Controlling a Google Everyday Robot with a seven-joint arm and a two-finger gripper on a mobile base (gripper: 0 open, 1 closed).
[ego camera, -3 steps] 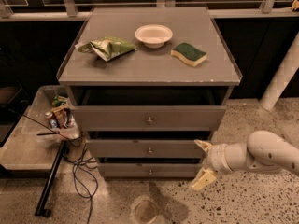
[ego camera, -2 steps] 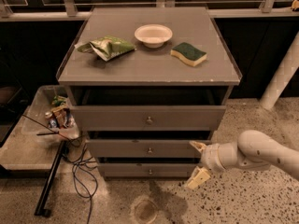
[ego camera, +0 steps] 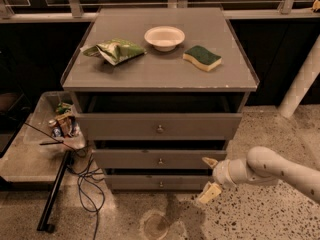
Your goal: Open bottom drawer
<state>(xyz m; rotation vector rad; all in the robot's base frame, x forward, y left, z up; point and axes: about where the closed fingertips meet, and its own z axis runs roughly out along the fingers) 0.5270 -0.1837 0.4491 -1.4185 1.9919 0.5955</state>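
Note:
The bottom drawer [ego camera: 135,182] is the lowest and slimmest of three grey fronts on the cabinet. It has a small round knob [ego camera: 161,184] at its centre and sits closed. My gripper [ego camera: 209,177] hangs just right of that drawer front, near the cabinet's lower right corner. It is open, one fingertip [ego camera: 208,161] up beside the middle drawer and the other [ego camera: 208,194] down near the floor. Nothing is between them. The white arm reaches in from the right edge.
On the cabinet top [ego camera: 150,74] lie a green bag [ego camera: 116,50], a white bowl [ego camera: 164,37] and a green-yellow sponge [ego camera: 202,57]. A tray of small items [ego camera: 62,125], a black pole [ego camera: 55,194] and loose cables [ego camera: 86,176] stand left. A white pillar [ego camera: 302,81] rises right.
The arm has moved left, bringing the open gripper closer to the right end of the bottom drawer. The drawers have not moved.

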